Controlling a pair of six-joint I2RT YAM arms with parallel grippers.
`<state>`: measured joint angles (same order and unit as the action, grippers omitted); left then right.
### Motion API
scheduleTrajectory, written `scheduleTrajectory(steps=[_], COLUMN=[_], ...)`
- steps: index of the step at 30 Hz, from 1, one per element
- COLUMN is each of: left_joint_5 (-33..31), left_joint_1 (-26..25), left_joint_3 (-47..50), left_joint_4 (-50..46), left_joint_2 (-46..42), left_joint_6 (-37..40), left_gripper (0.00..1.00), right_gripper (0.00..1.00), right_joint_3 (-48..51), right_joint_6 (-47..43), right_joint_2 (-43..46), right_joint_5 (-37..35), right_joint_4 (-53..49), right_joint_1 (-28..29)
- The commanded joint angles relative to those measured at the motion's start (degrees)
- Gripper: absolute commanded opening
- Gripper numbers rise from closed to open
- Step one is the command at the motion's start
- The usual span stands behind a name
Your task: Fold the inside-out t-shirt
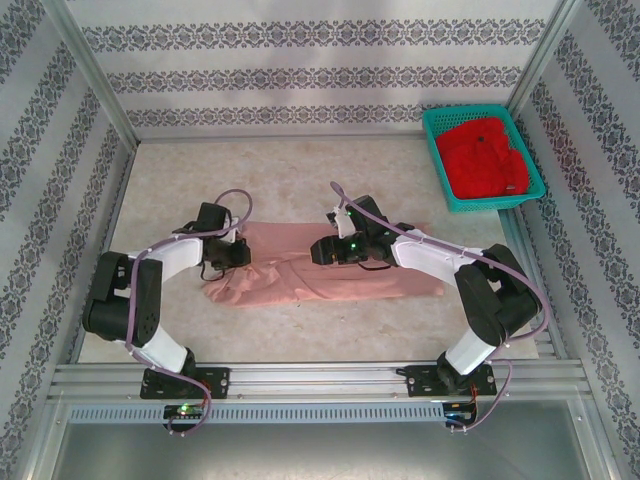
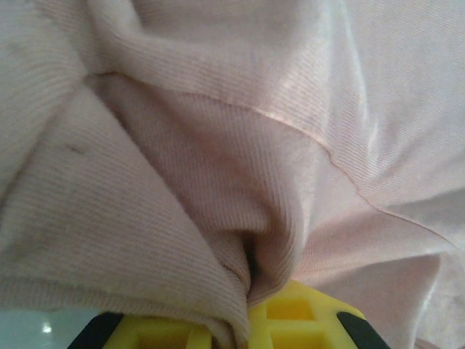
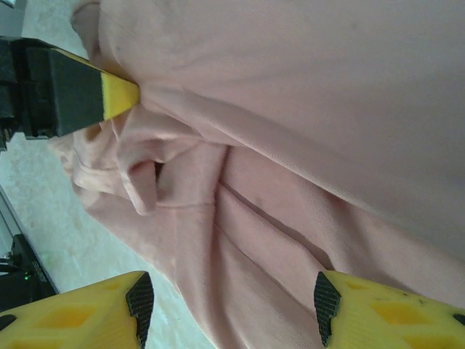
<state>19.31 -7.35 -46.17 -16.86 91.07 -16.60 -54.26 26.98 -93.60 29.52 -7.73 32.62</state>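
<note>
Your left gripper [image 2: 251, 314] pinches a fold at the t-shirt's [image 1: 320, 272] left end. Your right gripper [image 3: 229, 299] sits above its middle, jaws apart, gripping nothing.

- The left arm [image 1: 150, 270] rises from its base, folds at an elbow pushed out to the left, and sends its white forearm rightward and down.
- The left gripper [image 1: 240, 252] sits low, its yellow fingers [image 2: 298, 316] drawn nearly together and pinching a gathered fold of the salmon-pink cloth t-shirt [image 2: 218, 182] between them.
- The right arm [image 1: 440, 258] mirrors it, with its elbow out to the right and its forearm reaching leftward.
- The right gripper [image 1: 322, 250] points toward the left fingers, a short way apart from them.
- Its yellow, black-padded fingers [image 3: 109, 305] stand wide apart, with the cloth lying ahead of and between them, ungripped.
</note>
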Motion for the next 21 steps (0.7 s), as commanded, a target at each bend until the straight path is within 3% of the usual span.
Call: scheduleTrajectory(steps=[1, 7, 12, 16, 21], left_joint_5=[-10.27, -36.24, -51.24, -53.21, -50.57], left_joint_1=[1.08, 1.21, 0.82, -5.38, -16.26], left_joint_3=[-3.44, -15.15, -27.75, -36.02, -48.63], left_joint_4=[-7.42, -25.61, -42.48, -50.59, -60.49], left_joint_2=[-2.99, -0.45, 5.59, 8.14, 15.02], left_joint_6=[1.03, -0.01, -0.07, -1.34, -4.16], left_gripper=[0.00, 0.00, 0.00, 0.00, 0.00], right_gripper=[0.62, 0.62, 0.63, 0.64, 0.64], right_joint_3=[-1.09, 0.77, 3.06, 4.75, 5.21], right_joint_6=[-1.38, -1.75, -2.27, -2.80, -2.36], right_joint_2=[1.14, 6.58, 12.06, 14.60, 13.45], right_joint_5=[-1.48, -0.87, -2.89, -7.67, -6.69], right_joint_4=[-3.68, -7.45, -10.75, -11.84, -11.11], right_joint_1=[-2.61, -10.55, -17.38, -20.07, -20.00])
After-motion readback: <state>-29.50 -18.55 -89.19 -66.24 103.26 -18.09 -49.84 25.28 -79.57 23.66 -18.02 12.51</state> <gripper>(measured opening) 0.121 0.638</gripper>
